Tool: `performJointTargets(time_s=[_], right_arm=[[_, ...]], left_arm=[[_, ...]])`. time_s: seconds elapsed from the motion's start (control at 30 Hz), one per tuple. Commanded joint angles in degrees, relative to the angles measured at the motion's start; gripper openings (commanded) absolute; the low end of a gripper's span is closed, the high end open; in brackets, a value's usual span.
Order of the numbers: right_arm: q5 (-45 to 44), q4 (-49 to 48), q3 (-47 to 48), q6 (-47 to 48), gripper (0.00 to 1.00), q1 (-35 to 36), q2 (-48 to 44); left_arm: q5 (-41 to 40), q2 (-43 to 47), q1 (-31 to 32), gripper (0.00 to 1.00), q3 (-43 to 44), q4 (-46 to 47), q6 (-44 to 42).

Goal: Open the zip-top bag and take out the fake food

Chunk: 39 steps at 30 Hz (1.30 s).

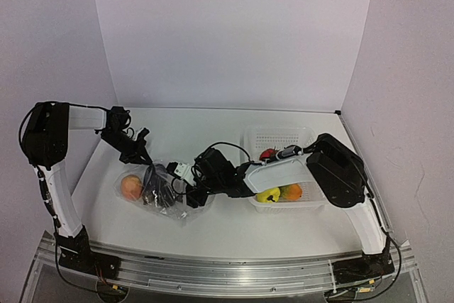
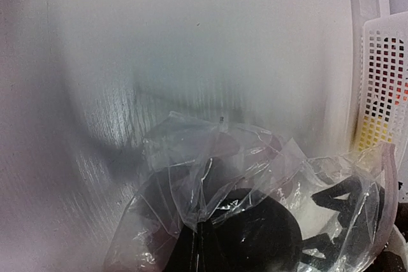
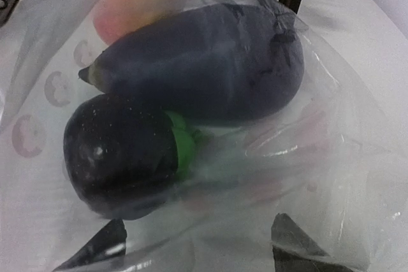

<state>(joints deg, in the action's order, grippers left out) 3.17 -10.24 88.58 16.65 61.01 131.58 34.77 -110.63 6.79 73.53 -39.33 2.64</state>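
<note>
At the left, the left gripper [image 1: 140,148] sits at the far edge of the clear crinkly zip-top plastic bag [image 1: 179,207]; I cannot tell whether its jaws pinch the film. The bag lies left of centre, holding a peach-pink plastic fruit [image 1: 130,187] and two dark purple plastic aubergines [image 3: 204,68]. The right gripper [image 3: 201,250], jaws spread wide, faces the aubergines from the bag's right side, seemingly through film. Closing here would likely trap plastic and drag the whole bag, or squirt a slick aubergine away. Further right, the white mesh plastic basket [image 1: 280,136] holds yellow, orange and red pieces [image 1: 268,194].
</note>
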Motion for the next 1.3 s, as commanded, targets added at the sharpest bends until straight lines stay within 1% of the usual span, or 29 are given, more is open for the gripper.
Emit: performJointTargets(time_s=[0.0,0.23,0.4,0.47,0.53,0.6,0.8,0.9,1.0,1.1,1.2,1.27], right_arm=[[6.33,-4.81,5.98,-1.24,0.76,0.12,2.96],[17.14,-5.31,7.60,-1.55,0.82,1.26,4.25],[19.74,-6.05,9.42,-4.29,0.84,2.17,5.49],[19.29,-6.37,11.27,-5.00,0.84,2.54,7.24],[16.76,-6.76,13.18,-5.06,0.84,2.93,9.28],[14.11,-7.67,14.59,-5.31,0.85,3.06,11.03],[9.88,-8.29,19.24,-5.85,0.88,3.07,14.97],[10.38,-8.37,21.15,-7.14,0.88,3.07,16.66],[11.42,-9.57,21.72,-8.92,0.84,3.06,17.27],[13.35,-11.20,22.92,-10.98,0.83,3.06,17.80],[13.82,-12.95,26.95,-14.55,0.83,3.06,20.34],[11.75,-13.52,30.17,-16.52,0.81,3.06,22.18]], left_arm=[[1.08,0.30,-0.15,0.00,-1.73,0.66,0.42],[1.52,0.02,-0.12,0.00,-1.52,0.67,0.73],[1.45,-0.20,-0.11,0.00,-2.26,0.58,2.54],[1.57,-0.36,-0.19,0.00,-2.65,0.61,4.56],[2.19,-0.49,-0.14,0.00,-3.29,0.81,5.77],[2.54,-0.68,-0.13,0.00,-3.85,1.15,6.26],[3.30,-0.74,-0.15,0.00,-4.58,1.88,6.39],[3.46,-0.73,-0.14,0.00,-5.01,2.22,6.41],[3.48,-0.54,-0.13,0.00,-5.36,2.40,6.29],[3.36,-0.37,-0.11,0.00,-5.72,2.61,6.59],[2.82,0.35,0.11,0.00,-6.68,3.00,7.96],[2.07,1.27,0.46,0.00,-7.86,3.20,8.82]])
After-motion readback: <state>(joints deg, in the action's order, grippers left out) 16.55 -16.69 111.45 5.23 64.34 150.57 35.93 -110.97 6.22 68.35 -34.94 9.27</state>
